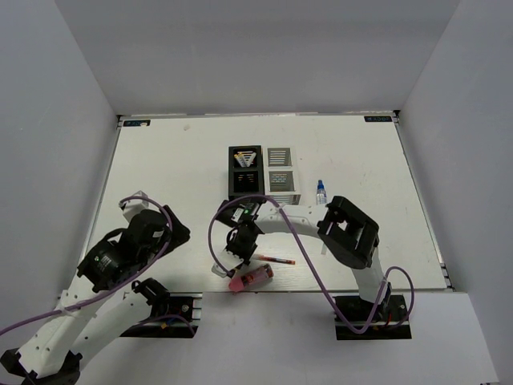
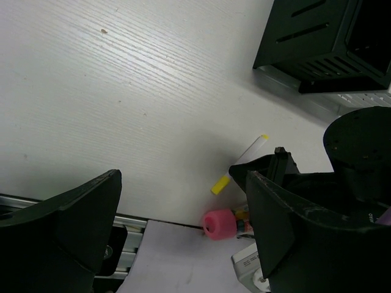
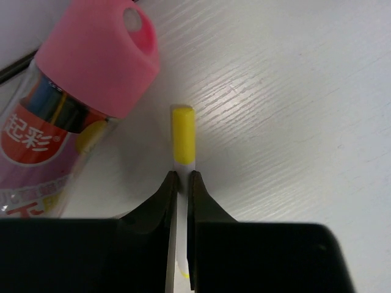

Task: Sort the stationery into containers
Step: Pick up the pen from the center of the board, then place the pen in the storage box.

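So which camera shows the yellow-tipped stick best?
The right wrist view: the stick fills the middle, pinched in the right gripper. The left wrist view shows the stick small and far off. From the top it is too tiny to make out.

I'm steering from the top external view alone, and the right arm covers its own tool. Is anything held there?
Observer: Yes. The right tool is shut on a thin white stick with a yellow tip.
Operator: Anything crowding it?
Observer: A clear tube with a pink cap lies on the table, close beside the stick's yellow end.
Operator: And the left tool?
Observer: The left tool is open and holds nothing.
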Motion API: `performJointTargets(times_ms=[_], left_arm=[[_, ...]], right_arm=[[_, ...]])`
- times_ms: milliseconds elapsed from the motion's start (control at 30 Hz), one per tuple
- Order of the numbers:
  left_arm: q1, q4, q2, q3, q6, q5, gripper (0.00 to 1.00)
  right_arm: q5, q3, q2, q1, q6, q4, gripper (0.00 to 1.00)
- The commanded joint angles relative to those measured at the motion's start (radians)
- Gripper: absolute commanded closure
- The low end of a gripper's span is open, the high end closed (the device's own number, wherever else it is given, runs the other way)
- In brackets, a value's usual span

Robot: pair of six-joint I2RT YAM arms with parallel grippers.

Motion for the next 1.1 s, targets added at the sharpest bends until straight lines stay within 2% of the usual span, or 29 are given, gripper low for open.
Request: performJointTargets(times_ms=[0,33,167,200,367,533,700,833,967,1067], left_arm=[[0.002,-0.013,-0.008,0.03,-0.028,-0.018,0.07],[0.002,-0.013,-0.008,0.03,-0.028,-0.018,0.07],[0.002,-0.013,-0.008,0.04,-0.028,-0.028,0.07],[0.002,-0.013,-0.008,0.04,-0.028,-0.037,0.07],[0.002,-0.004,-0.008,0.049,-0.028,-0.048,0.07],[0.002,0.017,-0.008,0.069,-0.019,-0.066,0.07],[0.002,0.06,0.002,0.069,0.001,-0.075,0.07],[0.002,0.089,0.02,0.06,0.011,-0.066,0.07],[0.002,0.109,0.051,0.051,0.03,-0.046,0.06],[0.002,0.131,0.051,0.05,0.03,-0.035,0.06]], right_arm=[[0.034,-0.055,0.017,0.005,0.017,-0.106,0.97],[0.027,-0.049,0.015,0.008,0.031,-0.101,1.0],[-0.075,0.09,-0.005,-0.016,0.198,-0.094,1.0],[-0.136,0.11,-0.025,-0.027,0.247,-0.089,1.0],[-0.247,0.262,-0.144,-0.058,0.442,-0.028,1.0],[-0.292,0.236,-0.262,-0.108,0.557,0.02,1.0],[-0.269,0.132,-0.382,-0.167,0.695,0.204,1.0],[-0.247,0.115,-0.408,-0.233,0.85,0.409,1.0],[-0.244,0.178,-0.356,-0.338,1.026,0.61,1.0],[-0.264,0.239,-0.292,-0.395,1.132,0.693,1.0]])
